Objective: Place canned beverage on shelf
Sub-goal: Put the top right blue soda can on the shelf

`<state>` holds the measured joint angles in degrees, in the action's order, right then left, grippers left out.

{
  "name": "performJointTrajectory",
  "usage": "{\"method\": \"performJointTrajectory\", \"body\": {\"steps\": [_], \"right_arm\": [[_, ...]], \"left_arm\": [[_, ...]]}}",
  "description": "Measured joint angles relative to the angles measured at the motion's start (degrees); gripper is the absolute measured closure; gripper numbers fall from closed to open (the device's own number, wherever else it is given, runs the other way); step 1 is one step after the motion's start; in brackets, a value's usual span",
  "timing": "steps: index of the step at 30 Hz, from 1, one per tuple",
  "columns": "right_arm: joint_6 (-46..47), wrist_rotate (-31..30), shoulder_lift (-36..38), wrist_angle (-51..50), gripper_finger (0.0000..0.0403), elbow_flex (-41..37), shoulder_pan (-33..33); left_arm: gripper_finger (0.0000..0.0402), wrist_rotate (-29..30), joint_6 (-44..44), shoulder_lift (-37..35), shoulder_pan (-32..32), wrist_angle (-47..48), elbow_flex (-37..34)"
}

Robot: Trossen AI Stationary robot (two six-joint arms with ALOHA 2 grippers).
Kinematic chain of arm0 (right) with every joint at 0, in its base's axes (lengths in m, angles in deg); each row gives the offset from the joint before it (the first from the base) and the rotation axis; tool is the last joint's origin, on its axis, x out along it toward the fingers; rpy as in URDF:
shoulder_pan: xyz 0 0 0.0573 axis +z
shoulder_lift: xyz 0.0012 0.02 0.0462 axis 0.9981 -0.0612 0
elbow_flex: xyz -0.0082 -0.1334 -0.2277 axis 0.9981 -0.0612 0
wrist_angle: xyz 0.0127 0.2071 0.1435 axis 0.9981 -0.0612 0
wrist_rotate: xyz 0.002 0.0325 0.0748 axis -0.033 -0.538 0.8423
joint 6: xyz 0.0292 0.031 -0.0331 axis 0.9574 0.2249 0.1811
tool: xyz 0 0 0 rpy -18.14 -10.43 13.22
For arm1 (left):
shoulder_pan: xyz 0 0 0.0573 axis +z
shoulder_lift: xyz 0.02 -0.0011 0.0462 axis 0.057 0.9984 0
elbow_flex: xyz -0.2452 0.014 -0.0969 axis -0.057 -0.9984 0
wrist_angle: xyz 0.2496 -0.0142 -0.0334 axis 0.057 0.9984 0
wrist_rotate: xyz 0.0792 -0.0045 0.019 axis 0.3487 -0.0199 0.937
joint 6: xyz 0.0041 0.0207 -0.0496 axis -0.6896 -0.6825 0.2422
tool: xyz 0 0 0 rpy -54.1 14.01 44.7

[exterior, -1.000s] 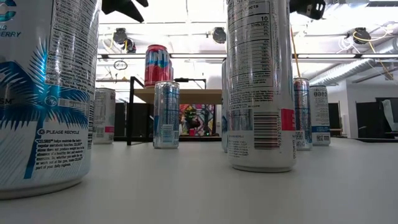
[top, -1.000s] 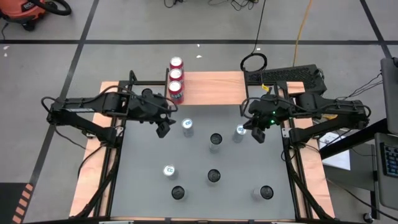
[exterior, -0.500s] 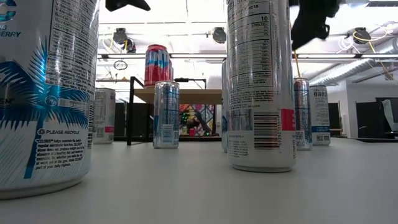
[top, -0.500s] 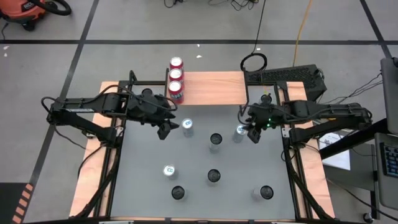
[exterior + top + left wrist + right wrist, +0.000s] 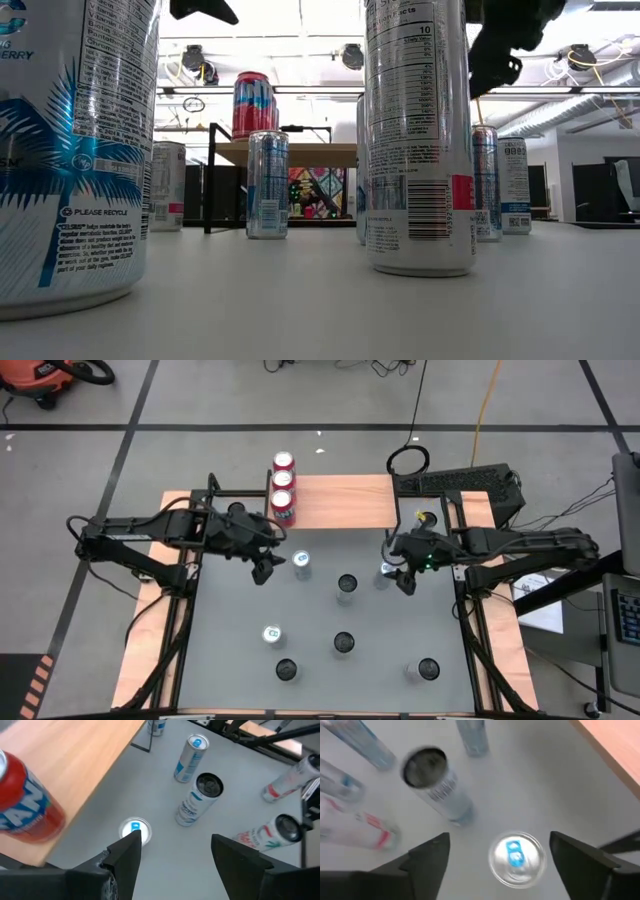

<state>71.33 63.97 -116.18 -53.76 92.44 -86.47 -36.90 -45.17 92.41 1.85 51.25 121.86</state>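
Note:
The shelf (image 5: pixel 340 500), a light-brown wooden top on thin black legs, stands at the table's far edge. Three red cans (image 5: pixel 282 482) stand in a row on its left end. A silver can with a blue tab (image 5: pixel 516 857) stands on the grey table just under my right gripper (image 5: pixel 497 840), which hovers open above its top (image 5: pixel 385 571) without touching it. My left gripper (image 5: pixel 175 837) waits open above the table, close beside another blue-tab can (image 5: pixel 301 563) that stands near the shelf's front left leg.
Several more silver cans stand upright on the table: one mid-table (image 5: pixel 346 586), one left of centre (image 5: pixel 271 634), three nearer the front (image 5: pixel 343 644) (image 5: pixel 287 669) (image 5: pixel 428 669). The shelf's right part (image 5: pixel 350 495) is bare wood. A keyboard (image 5: pixel 460 482) lies beyond the table.
My right gripper has come down from high above the table and gone a little toward the table's left edge, so that it now stands over the blue-tab can on the right.

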Motion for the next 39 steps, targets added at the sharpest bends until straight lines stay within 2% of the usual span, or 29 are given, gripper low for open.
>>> {"method": "performJointTrajectory", "body": {"steps": [4, 7, 11, 16, 19, 26, 39], "right_arm": [[-2.6, -1.1, -2.3, -1.4, 0.0062, 0.0, -0.9], [-4.0, 0.8, -4.1, -1.4, 0.0054, 0.0, -2.0], [-6.5, 4.7, -6.8, -1.5, 0.0053, 0.0, -3.6], [-8.0, 5.3, -9.8, -1.5, 0.0053, 0.0, -5.3], [-8.5, 7.8, -11.3, -1.4, 0.0055, 0.0, -6.2], [-7.6, 9.6, -14.1, -1.5, 0.0094, 0.0, -6.7], [-7.0, 9.6, -14.8, -0.9, 0.0196, 0.1, -6.7]], "left_arm": [[0.0162, 0.0, -1.7, 0.0, 1.0, 0.0, 0.0], [0.0162, 0.0, -1.9, 0.0, 1.1, 0.3, 0.0], [0.0162, 0.1, -1.3, 0.0, 1.1, 2.2, 0.0], [0.0162, 0.7, -0.4, 0.0, 1.1, 3.3, 0.0], [0.0162, 0.7, -0.3, 0.0, 1.0, 3.3, 0.0], [0.0162, 0.9, -0.3, 0.0, 1.0, 3.3, 0.0], [0.0162, 1.8, -0.4, 0.0, 1.0, 3.2, 0.0]]}}
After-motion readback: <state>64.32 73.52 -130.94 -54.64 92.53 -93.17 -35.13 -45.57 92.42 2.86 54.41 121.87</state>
